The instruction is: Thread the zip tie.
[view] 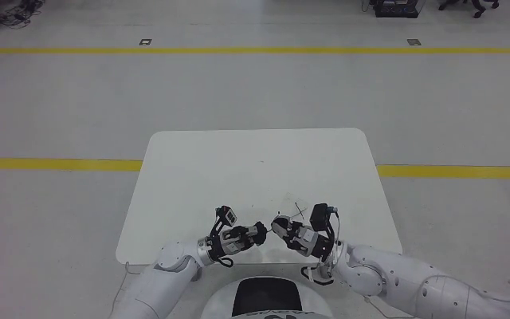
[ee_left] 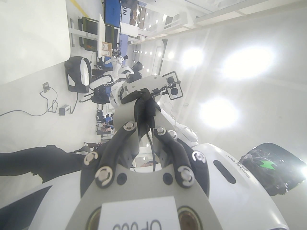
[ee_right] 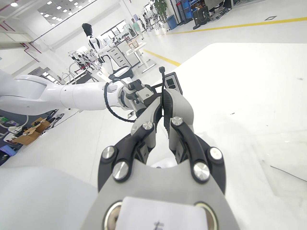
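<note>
While R gripper (ee_right: 163, 99) pinches zip tie (ee_right: 163, 82), L gripper (ee_left: 144, 101), clenched, faces it tip-to-tip above table (view: 255, 159) near edge

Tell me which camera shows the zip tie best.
The right wrist view: the zip tie is pinched in the right tool, head and strap clear. The top view gives a faint strand at most; the left wrist view a dark strip, hard to tell.
</note>
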Robot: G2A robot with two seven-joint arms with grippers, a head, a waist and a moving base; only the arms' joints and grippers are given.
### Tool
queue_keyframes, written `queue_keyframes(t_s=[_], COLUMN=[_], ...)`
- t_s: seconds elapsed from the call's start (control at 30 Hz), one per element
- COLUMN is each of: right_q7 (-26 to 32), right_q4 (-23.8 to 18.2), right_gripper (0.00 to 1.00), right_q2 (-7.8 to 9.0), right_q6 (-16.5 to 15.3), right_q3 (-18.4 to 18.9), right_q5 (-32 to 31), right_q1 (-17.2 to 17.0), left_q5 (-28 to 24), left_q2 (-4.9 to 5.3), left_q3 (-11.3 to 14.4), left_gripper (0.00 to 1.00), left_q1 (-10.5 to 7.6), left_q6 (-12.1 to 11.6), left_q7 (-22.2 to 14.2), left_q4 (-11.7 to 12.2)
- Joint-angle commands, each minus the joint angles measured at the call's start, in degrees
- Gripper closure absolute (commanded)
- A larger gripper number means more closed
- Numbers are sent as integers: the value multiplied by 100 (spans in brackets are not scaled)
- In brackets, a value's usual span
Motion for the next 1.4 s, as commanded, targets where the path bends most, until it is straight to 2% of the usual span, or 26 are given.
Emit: queue_keyframes(t_s=[0.0, 0.33, 0.87, 1.37], right_q7=[20, -258, -27, -117], right_q4=[-2, -93, 56, 88], right_gripper=[100, 100, 100, 100], right_q2=[-2, -6, -125, -181], right_q6=[0, 0, 0, 0], right_q3=[0, 0, 0, 0], right_q5=[9, -51, 106, 87], right_q1=[2, 12, -37, -42], left_q5=[0, 0, 0, 0], left_q2=[0, 0, 0, 0], left_q3=[0, 0, 0, 0], left_gripper=[100, 100, 100, 100], left_q1=[0, 0, 0, 0], left_q6=[0, 0, 0, 0], left_q7=[0, 0, 0, 0], left_q4=[0, 0, 0, 0])
